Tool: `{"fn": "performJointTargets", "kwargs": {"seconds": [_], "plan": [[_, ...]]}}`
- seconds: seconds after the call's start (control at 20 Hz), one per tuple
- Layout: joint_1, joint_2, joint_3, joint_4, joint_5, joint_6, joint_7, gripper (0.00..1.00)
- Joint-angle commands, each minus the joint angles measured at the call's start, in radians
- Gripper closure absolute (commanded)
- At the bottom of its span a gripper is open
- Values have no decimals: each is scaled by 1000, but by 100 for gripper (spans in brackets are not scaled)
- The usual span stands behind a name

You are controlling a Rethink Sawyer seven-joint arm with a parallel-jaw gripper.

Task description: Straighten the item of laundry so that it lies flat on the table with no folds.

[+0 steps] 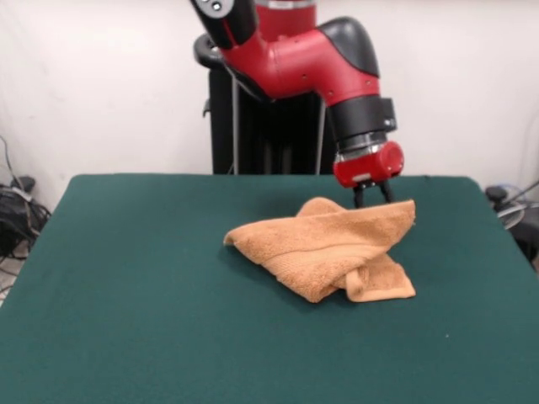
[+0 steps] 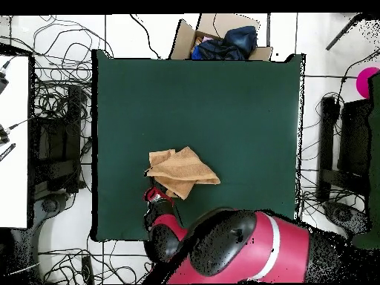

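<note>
The orange-tan towel (image 1: 328, 252) lies crumpled and folded over itself on the dark green table (image 1: 126, 278), right of centre in the front view. Its far right edge stands raised. My gripper (image 1: 373, 199) hangs at a slant at that far edge, its two fingers (image 1: 359, 197) apart, with the tips hidden behind the cloth. I cannot see whether they touch the towel. In the overhead view the towel (image 2: 183, 172) sits near the table's (image 2: 245, 111) middle, and the gripper (image 2: 154, 196) is at its lower left corner under the red arm.
A cardboard box with dark blue cloth (image 2: 223, 38) stands beyond the table's far edge in the overhead view. Cables lie on the floor around the table. The black pedestal (image 1: 265, 126) stands behind the table.
</note>
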Motion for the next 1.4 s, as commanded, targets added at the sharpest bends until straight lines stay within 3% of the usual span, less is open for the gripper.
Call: {"fn": "performJointTargets", "kwargs": {"seconds": [0.05, 0.75, 1.4], "plan": [[-34, 42, 108, -133, -9, 83, 206, 0], [-74, 59, 168, -118, -42, 87, 219, 0], [-173, 68, 263, -112, -129, 241, 189, 0]]}}
